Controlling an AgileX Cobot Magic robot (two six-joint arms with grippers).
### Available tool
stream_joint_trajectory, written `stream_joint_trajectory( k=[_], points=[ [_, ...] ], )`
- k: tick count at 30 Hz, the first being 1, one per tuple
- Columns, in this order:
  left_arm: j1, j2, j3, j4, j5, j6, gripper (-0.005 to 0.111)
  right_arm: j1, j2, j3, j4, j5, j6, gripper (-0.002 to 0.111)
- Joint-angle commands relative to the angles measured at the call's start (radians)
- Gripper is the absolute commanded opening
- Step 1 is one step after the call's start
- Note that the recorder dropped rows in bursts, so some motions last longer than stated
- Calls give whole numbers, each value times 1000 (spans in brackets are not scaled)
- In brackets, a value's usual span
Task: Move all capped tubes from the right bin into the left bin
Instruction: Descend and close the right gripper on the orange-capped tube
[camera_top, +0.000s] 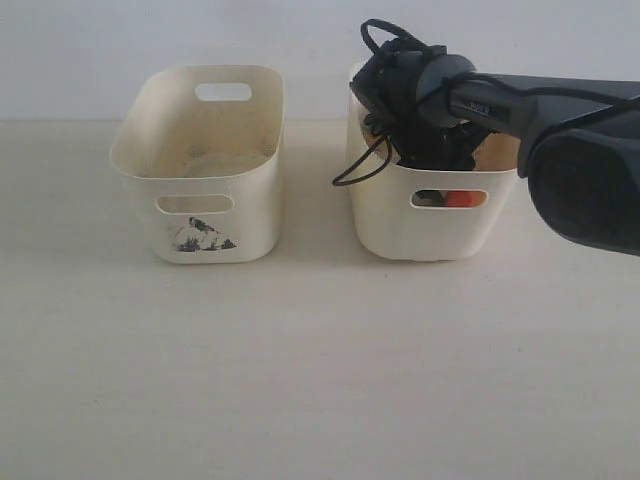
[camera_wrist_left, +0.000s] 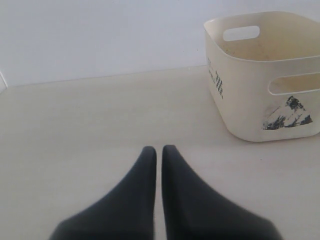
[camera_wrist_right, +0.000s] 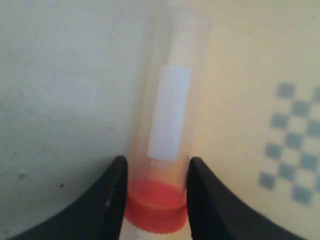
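Down in the right bin (camera_top: 380, 215), the right gripper (camera_wrist_right: 157, 162) clamps an orange-capped tube (camera_wrist_right: 170, 100); nothing delivered yet, the left bin (camera_top: 150, 120) looks empty; left gripper (camera_wrist_left: 159, 150) pinched closed, idle

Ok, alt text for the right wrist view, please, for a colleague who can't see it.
The right pincer grips a clear capped tube near its orange-red cap. The tube carries a white label strip. Behind it is the cream inside of the right bin, with a grey-blue checkered mark.

The gripper (camera_wrist_right: 157, 165) clasps a clear capped tube (camera_wrist_right: 170, 100) just above its orange-red cap (camera_wrist_right: 155, 210).
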Motion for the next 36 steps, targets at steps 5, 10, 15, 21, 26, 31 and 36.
stream_joint_trajectory(
  k=[5, 10, 15, 21, 26, 31, 36],
  points=[
    [1, -2, -4, -7, -15, -12, 4, -8, 39, 17, 112, -11, -13, 0],
    [1, -2, -4, -7, -15, -12, 4, -8, -1, 15, 111, -11, 4, 0],
    [1, -2, -4, -7, -15, -12, 4, -8, -64, 15, 114, -11, 9, 0],
    [1, -2, -4, -7, -15, -12, 4, -8, -121, 15, 117, -11, 9, 0],
    [1, -2, -4, -7, -15, -12, 4, -7, -141, 15, 128, -11, 9, 0],
    [1, -2, -4, -7, -15, -12, 4, -9, -156, 15, 129, -11, -10, 1],
    [1, -2, -4, -7, -15, -12, 4, -9, -156, 15, 184, -11, -90, 33]
  ],
)
